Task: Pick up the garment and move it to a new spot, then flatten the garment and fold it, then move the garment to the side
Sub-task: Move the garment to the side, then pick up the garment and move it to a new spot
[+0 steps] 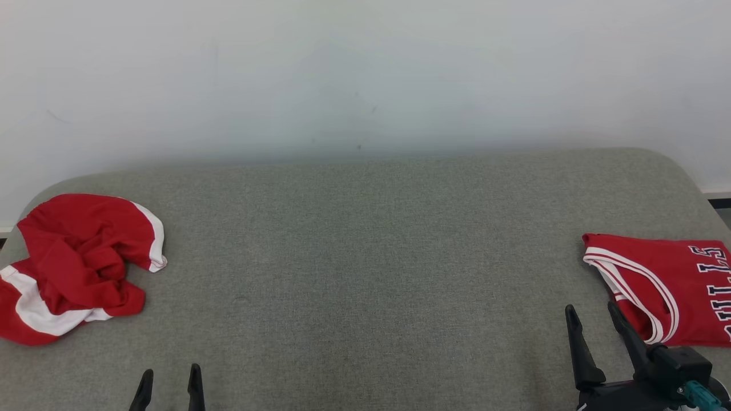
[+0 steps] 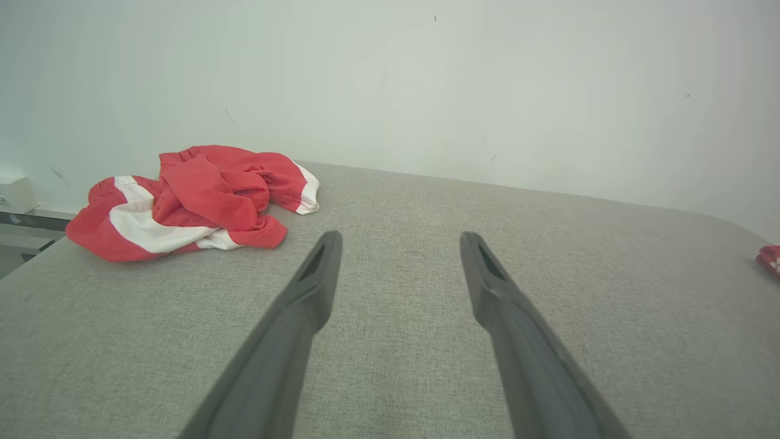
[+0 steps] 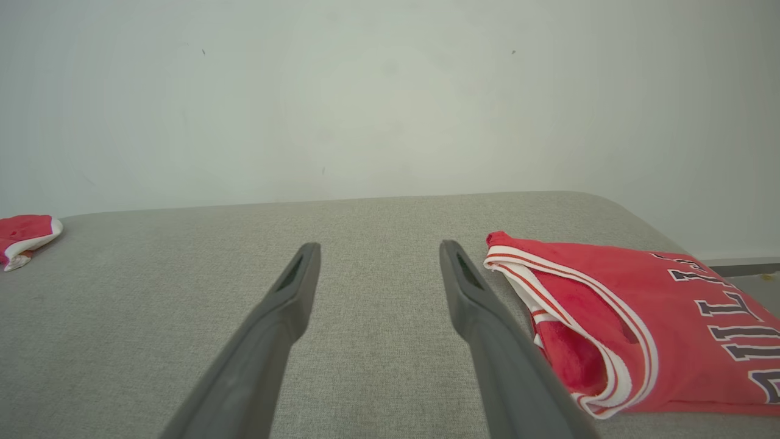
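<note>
A crumpled red garment (image 1: 74, 265) with white bands lies bunched at the left end of the grey padded surface (image 1: 365, 274); it also appears at upper left in the left wrist view (image 2: 195, 198) and at the far left edge (image 3: 24, 235) in the right wrist view. My left gripper (image 1: 170, 377) stands open near the front edge, to the right of and nearer than the crumpled garment, holding nothing. My right gripper (image 1: 591, 314) is open at the lower right, its fingers just left of a folded red jersey (image 1: 668, 285). Both pairs of fingers (image 2: 317, 274) (image 3: 298, 280) are empty.
The folded red jersey (image 3: 640, 323), with white trim and dark lettering, lies flat at the right end of the surface. A pale wall (image 1: 365, 74) runs behind the surface. Bare grey fabric spans the wide middle between the two red items.
</note>
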`<state>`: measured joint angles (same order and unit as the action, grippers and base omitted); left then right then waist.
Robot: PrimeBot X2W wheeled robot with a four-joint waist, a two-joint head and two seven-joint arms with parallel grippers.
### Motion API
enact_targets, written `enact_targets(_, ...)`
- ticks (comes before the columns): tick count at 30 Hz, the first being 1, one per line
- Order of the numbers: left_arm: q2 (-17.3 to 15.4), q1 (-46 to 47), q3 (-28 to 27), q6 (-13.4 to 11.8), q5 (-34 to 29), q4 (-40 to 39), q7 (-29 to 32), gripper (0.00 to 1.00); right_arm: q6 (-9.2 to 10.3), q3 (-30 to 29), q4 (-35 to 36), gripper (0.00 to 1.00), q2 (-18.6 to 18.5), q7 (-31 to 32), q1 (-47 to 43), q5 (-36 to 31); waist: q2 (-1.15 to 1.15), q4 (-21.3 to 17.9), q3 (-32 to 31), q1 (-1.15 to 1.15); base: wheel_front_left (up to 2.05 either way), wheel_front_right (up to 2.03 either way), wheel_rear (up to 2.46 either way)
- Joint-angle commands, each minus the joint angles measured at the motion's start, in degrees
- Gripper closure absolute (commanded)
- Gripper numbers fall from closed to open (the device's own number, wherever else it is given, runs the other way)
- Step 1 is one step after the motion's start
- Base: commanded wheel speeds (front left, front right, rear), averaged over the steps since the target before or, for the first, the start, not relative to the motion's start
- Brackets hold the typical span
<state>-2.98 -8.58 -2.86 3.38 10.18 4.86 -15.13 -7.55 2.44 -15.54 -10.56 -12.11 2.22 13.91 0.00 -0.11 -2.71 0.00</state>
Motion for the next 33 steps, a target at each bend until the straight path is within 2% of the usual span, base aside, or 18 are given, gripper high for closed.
enact_targets(1,0.1,-0.7,0.1,-0.2,-0.2,-0.2,0.0,0.00,0.15,-0.1,0.2,0.00,0.2,-0.1,-0.6,-0.4,0.00,0.0,0.0,0.00,0.00,0.00,0.00)
enact_targets(12,0.1,-1.4,1.1,-1.0,1.0,-0.8,0.0,0.00,0.15,-0.8,0.4,0.00,0.7,-0.1,-0.9,-0.3,0.00,0.1,-0.4,0.00,0.00,0.00,0.00)
enact_targets(17,0.1,-1.5,1.0,-1.4,1.2,-0.8,0.0,0.00,0.15,-1.0,0.7,0.00,0.7,0.6,-1.2,-0.5,0.00,1.4,-0.8,0.00,0.00,0.00,0.00)
enact_targets(26,0.1,-2.1,1.2,-1.7,0.7,-1.2,0.0,0.00,0.15,-0.5,1.5,0.00,1.6,1.3,-2.2,-0.5,0.00,7.7,-1.5,0.00,0.00,0.00,0.00)
enact_targets(33,-0.2,-2.6,-0.1,-1.0,-0.3,-1.2,0.0,0.00,0.15,0.4,0.6,0.00,2.3,0.9,-2.3,0.3,0.00,15.2,-2.0,0.00,0.00,0.00,0.00)
